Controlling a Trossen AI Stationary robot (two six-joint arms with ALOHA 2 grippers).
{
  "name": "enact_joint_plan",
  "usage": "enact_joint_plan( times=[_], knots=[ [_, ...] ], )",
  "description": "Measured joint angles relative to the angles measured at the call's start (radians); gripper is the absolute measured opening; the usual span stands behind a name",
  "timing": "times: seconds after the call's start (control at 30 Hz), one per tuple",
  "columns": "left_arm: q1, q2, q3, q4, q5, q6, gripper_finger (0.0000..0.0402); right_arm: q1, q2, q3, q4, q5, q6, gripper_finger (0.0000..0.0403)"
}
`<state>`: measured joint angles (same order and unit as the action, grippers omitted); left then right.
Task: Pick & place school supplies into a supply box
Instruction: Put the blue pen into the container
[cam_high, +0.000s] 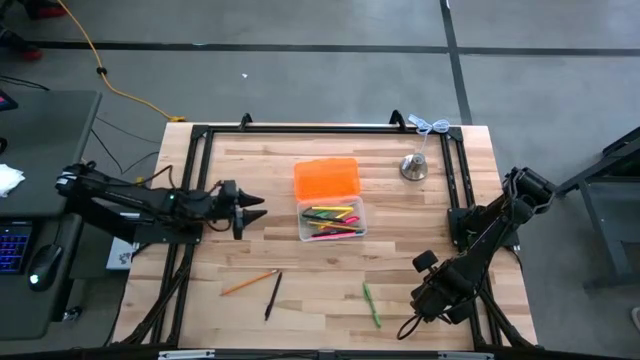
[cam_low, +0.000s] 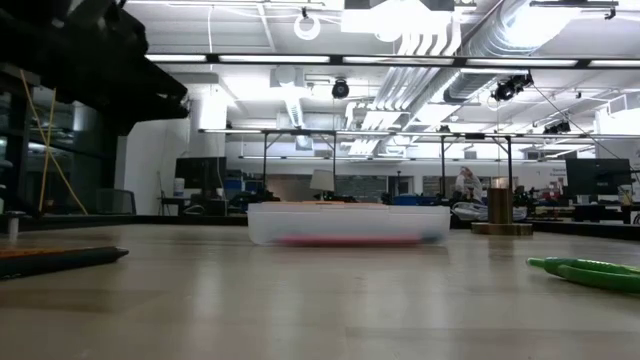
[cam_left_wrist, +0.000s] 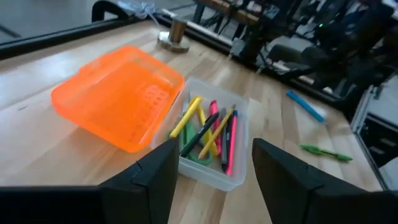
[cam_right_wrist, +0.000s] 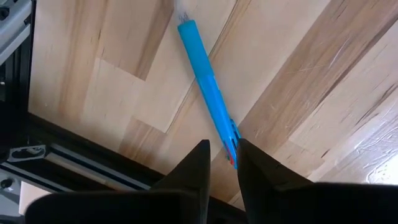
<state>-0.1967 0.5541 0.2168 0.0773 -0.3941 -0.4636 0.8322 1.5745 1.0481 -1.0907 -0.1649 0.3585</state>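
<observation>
A pale plank table (cam_high: 300, 290) carries a clear plastic supply box (cam_high: 332, 221) of pens, its orange lid (cam_high: 326, 178) flipped back; a green pen (cam_high: 371, 303) lies apart. Left gripper (cam_high: 258, 207) waits beside the box, fingers spread wide. Wrist view: right gripper (cam_right_wrist: 222, 163), jaws narrow, hovers over a smooth blue pen (cam_right_wrist: 207, 87) lying on the wood.
</observation>
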Motion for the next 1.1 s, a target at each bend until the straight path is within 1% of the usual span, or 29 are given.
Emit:
enact_joint_plan(
  times=[0.27,0.37,0.5,0.7,0.77,0.93,1.1],
  knots=[
    [0.0,-0.213,-0.097,-0.003,0.048,0.014,0.0232,-0.001,0.0,0.0,-0.007,-0.01,-0.022,0.0065],
    [0.0,-0.27,-0.125,-0.005,0.07,0.014,0.0232,-0.001,0.0,0.0,-0.005,-0.005,-0.034,0.0065],
    [0.0,-0.325,-0.152,-0.03,0.074,0.008,0.0232,-0.001,0.0,-0.005,0.023,-0.006,-0.062,0.0065],
    [0.0,-0.365,-0.178,-0.035,0.102,0.004,0.0232,-0.001,0.0,-0.08,0.086,-0.096,-0.045,0.0072],
    [0.0,-0.373,-0.184,-0.038,0.105,-0.009,0.0232,-0.001,0.0,-0.092,0.085,-0.095,-0.046,0.0074],
    [0.0,-0.377,-0.187,-0.067,0.105,-0.042,0.0232,-0.008,0.0,-0.098,0.102,-0.051,-0.068,0.0074],
    [0.0,-0.377,-0.187,-0.071,0.107,-0.047,0.0232,-0.008,0.0,-0.098,0.133,-0.044,-0.09,0.0077]
  ],
)
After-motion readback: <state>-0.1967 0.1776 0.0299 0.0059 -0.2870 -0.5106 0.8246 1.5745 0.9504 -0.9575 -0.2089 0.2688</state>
